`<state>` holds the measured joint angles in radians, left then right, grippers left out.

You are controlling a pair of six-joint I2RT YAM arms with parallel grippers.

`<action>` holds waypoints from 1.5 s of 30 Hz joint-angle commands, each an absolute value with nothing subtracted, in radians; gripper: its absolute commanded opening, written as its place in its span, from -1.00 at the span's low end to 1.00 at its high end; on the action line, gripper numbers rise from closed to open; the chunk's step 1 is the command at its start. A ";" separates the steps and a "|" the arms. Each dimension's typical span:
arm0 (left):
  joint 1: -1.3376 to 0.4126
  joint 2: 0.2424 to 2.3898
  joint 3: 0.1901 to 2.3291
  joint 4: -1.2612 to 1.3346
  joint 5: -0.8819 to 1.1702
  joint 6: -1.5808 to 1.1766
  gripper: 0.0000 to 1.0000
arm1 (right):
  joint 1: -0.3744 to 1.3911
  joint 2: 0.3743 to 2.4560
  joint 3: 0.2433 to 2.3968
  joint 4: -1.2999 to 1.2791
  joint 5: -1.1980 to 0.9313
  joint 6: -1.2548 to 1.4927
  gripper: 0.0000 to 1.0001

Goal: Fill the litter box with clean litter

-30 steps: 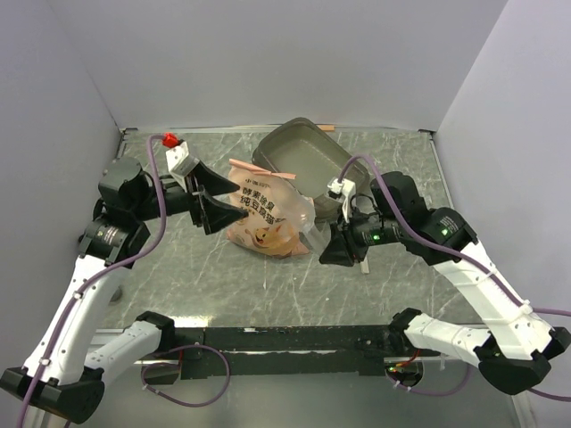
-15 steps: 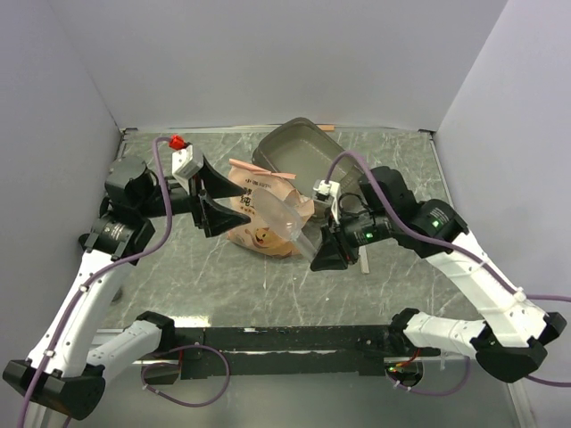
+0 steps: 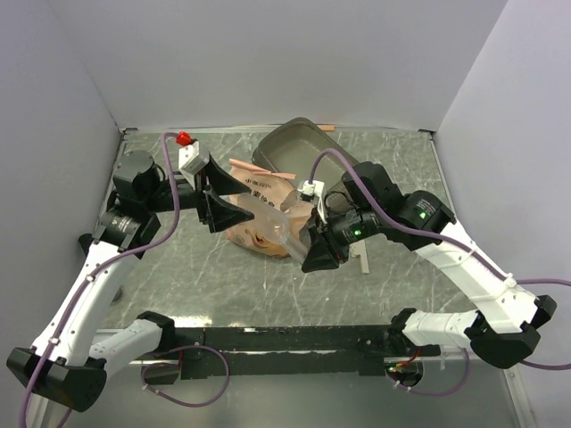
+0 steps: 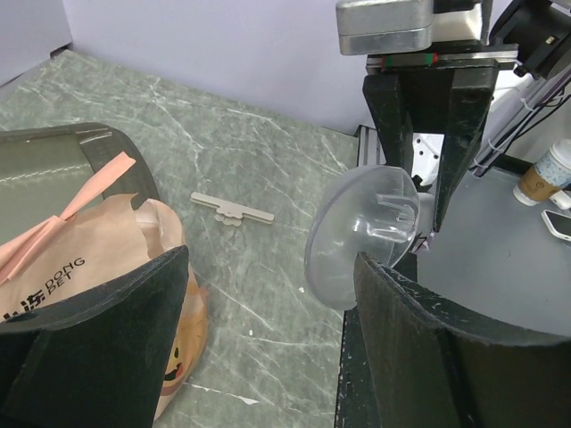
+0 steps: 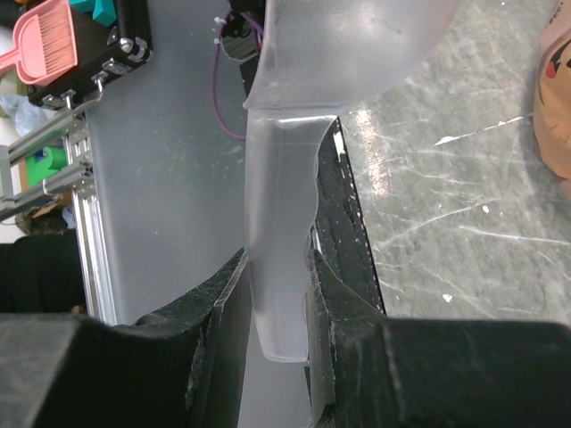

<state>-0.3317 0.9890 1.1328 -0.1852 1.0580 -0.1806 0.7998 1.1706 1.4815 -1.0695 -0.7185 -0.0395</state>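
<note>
Table (image 3: 178, 267) green marble | walls (image 3: 268, 62) grey | left tool (image 3: 239, 201) wide | right tool (image 5: 278, 303) clamping clear scoop (image 4: 361, 234)

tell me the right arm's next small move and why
Probably bring the clear scoop's bowl between the left tool's open fingers, to hand it over: the right tool is shut on its handle, its bowl looks empty, and the litter box looks bare.

Pale lavender-grey walls (image 3: 268, 62) enclose a green-grey marbled surface (image 3: 178, 267) on three sides, evenly lit; a black rail (image 3: 294, 337) edges its near side.
</note>
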 commanded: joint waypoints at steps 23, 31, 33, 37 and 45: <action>-0.350 0.991 1.160 -0.140 1.084 -0.144 0.48 | 0.850 1.175 1.490 -1.097 -0.686 -0.074 -0.99; -0.353 0.992 1.152 -0.144 1.106 -0.133 -0.60 | 0.851 1.161 1.474 -1.091 -0.673 -0.061 -0.82; -0.357 0.988 1.150 -0.144 1.106 -0.133 -0.97 | 0.851 1.158 1.480 -1.092 -0.652 -0.058 -0.51; -0.364 0.973 1.149 -0.159 1.072 -0.136 -0.98 | 0.851 1.147 1.517 -1.089 -0.554 -0.038 -0.01; -0.374 0.933 1.147 -0.206 0.913 -0.250 -0.99 | 0.850 1.105 1.586 -1.079 -0.226 -0.038 0.48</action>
